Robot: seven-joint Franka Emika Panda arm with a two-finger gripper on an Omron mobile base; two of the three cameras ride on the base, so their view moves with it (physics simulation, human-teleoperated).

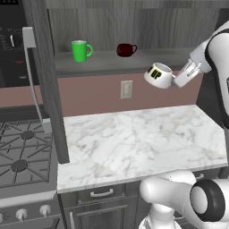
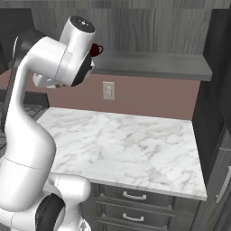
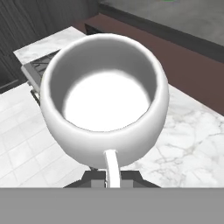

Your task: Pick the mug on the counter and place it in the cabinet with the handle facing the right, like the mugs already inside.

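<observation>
We have the squat white ceramic mug [image 1: 159,75] lifted, our gripper [image 3: 110,177] clamped on its white loop handle [image 3: 111,168], with shelving in the dark grey wood-grain cabinet [image 1: 134,31] beyond it left.

A rendered home kitchen. A white marble counter [image 1: 138,138] with grey veins sits over dark drawers [image 2: 135,196] with metal pulls. At nine o'clock of the counter stands a gas stove [image 1: 20,152] with black grates and front knobs. At twelve o'clock a dusky pink wall carries an outlet plate [image 1: 126,89], and above it a dark wood-grain cabinet [image 1: 134,27] shelves a green mug [image 1: 81,50] and a dark red mug [image 1: 125,49].
</observation>
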